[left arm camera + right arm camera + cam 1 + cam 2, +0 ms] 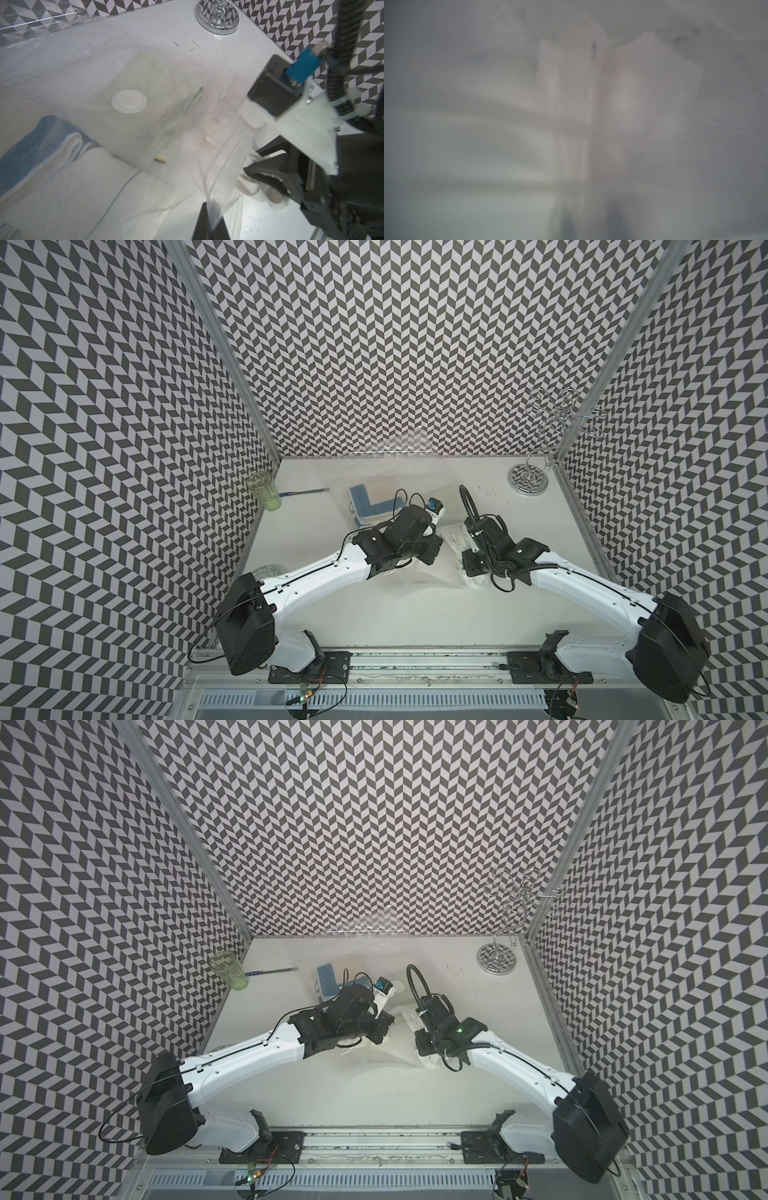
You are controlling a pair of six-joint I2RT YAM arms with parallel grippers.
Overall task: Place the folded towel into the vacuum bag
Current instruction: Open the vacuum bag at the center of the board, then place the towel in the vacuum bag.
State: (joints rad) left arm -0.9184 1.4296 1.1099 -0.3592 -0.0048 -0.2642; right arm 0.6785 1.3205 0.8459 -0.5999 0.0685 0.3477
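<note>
The left gripper (213, 218) has its jaws pressed together on a strip of the vacuum bag (83, 54), and the clear film runs up from between them. Ahead of these jaws, under the film, lie a pale green towel (158, 79) with the bag's round white valve (129, 101) over it, a blue-striped towel (31, 149) and a white towel (68, 199) with a stitched blue line.

Just beside them, across the lifted film, the right gripper (251, 161) has its jaws pinching the folded towel (249, 187), white and fluffy, which bulges out on either side of them. Whether it is past the bag's mouth cannot be told. The right wrist view shows only blurred pale cloth.

Well beyond the right jaws a chrome stand (528, 480) rises from the tabletop (415, 614). Far out from the left jaws are a green glass (263, 491) and a pen (305, 492).
</note>
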